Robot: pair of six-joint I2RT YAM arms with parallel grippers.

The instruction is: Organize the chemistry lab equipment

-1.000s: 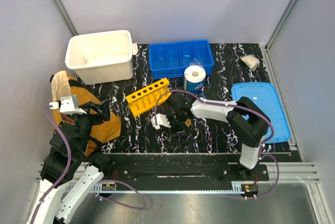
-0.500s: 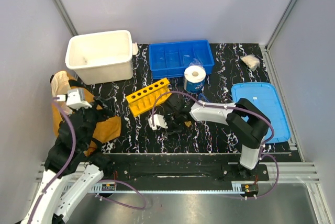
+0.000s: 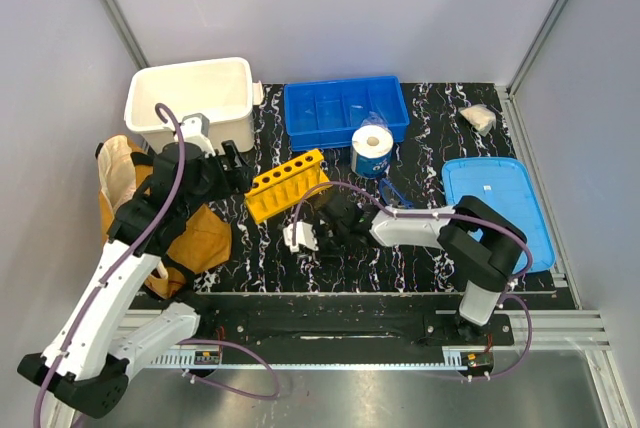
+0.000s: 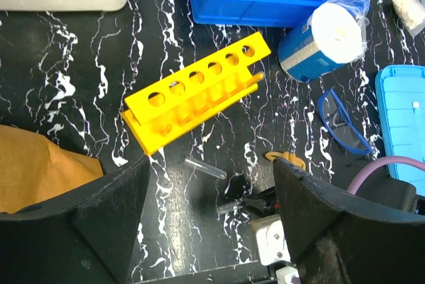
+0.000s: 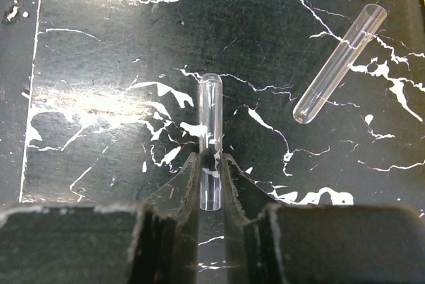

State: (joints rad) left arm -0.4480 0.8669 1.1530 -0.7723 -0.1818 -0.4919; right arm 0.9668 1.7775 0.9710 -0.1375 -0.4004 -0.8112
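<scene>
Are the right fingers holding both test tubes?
No: the right fingers pinch only one tube; the second tube lies apart from them, untouched.

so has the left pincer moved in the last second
Yes, the left pincer swung off the tan bag, up toward the white bin and yellow rack.

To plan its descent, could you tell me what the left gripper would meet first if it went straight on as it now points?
Probably the yellow rack, though depth is unclear.
</scene>
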